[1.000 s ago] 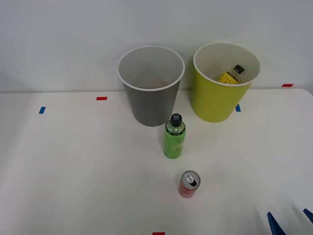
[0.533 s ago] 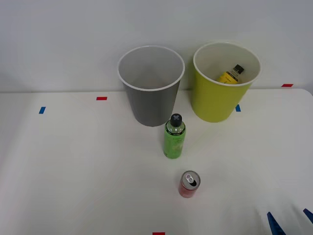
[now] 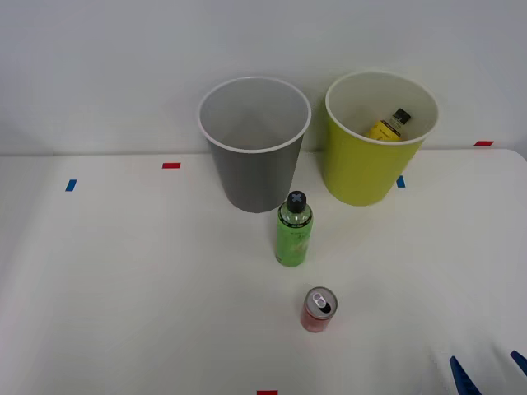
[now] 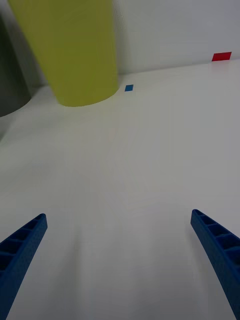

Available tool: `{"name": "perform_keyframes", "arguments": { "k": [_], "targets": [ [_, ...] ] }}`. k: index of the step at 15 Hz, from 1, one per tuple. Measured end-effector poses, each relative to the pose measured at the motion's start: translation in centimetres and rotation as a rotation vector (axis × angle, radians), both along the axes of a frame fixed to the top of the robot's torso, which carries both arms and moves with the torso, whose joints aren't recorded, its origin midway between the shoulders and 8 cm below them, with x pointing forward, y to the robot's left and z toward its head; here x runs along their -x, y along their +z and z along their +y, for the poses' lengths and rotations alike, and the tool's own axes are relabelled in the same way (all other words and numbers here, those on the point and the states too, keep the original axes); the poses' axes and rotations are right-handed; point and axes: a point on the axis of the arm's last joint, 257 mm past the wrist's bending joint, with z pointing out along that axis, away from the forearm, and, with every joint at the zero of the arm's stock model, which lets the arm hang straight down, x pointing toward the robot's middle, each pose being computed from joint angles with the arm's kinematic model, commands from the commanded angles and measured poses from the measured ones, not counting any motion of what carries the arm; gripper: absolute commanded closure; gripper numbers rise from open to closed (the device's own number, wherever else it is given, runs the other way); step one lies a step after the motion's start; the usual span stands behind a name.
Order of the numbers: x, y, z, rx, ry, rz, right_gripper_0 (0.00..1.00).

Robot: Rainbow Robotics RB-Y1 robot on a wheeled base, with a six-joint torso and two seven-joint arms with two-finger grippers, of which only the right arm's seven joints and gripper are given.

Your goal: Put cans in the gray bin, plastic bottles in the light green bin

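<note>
Bins, two: gray bin [image 3: 254, 144], light green bin [image 3: 375, 152]. Plastic bottles, two: green bottle [image 3: 293, 230], yellow bottle [image 3: 389, 126]. Red can [image 3: 319, 309], one. Tape marks: red, three; blue, two.

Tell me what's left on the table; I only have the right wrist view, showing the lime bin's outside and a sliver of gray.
Observer: A green bottle stands upright in front of the gray bin.
Operator: And the can?
Observer: The red can stands upright nearer the robot than the green bottle.
Operator: Anything sorted yet?
Observer: A yellow bottle lies inside the light green bin.
</note>
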Motion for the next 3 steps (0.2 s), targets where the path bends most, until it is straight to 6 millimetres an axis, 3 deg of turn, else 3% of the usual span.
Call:
{"name": "perform_keyframes", "arguments": {
  "k": [3],
  "targets": [
    [0.0,0.0,0.0,0.0,0.0,0.0,0.0]
  ]
}}
